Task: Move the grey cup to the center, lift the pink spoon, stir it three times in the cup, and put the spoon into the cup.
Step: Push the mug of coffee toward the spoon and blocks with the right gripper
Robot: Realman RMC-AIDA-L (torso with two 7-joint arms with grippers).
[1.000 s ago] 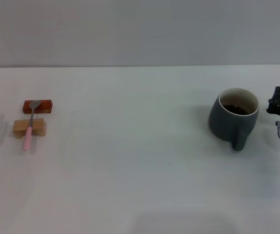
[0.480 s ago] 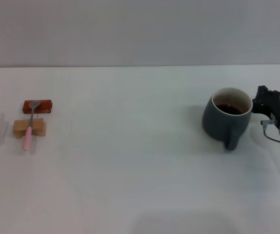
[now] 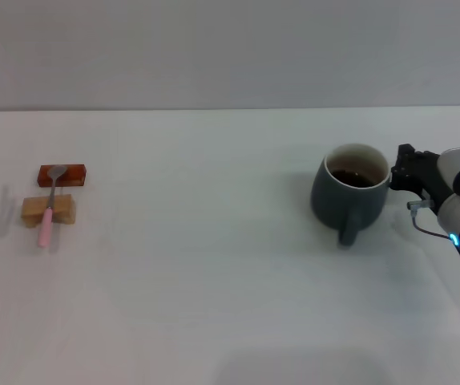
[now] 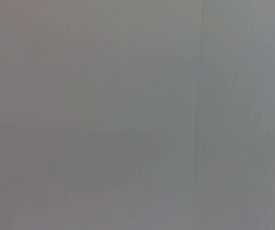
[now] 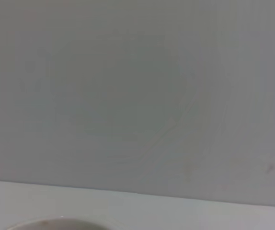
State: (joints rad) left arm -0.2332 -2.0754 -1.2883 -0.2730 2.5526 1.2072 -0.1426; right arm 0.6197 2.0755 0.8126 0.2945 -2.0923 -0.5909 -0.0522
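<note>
On the white table (image 3: 214, 305), the right gripper (image 3: 406, 172) (finger state not discernible) pressed against the grey cup (image 3: 350, 192), which had slid left toward centre but was not there yet; the pink spoon (image 3: 48, 210) lay far left on wooden blocks (image 3: 47, 210), unmoved.

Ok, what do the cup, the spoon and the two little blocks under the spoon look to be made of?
The grey cup: probably glazed ceramic, going by its thick cream rim and smooth matte blue-grey wall. The pink spoon: grey bowl looks metal; the pale pink handle could be plastic or coated, I can't tell. The red-brown block and the tan block: likely wood, the first looking stained, the second unfinished.
</note>
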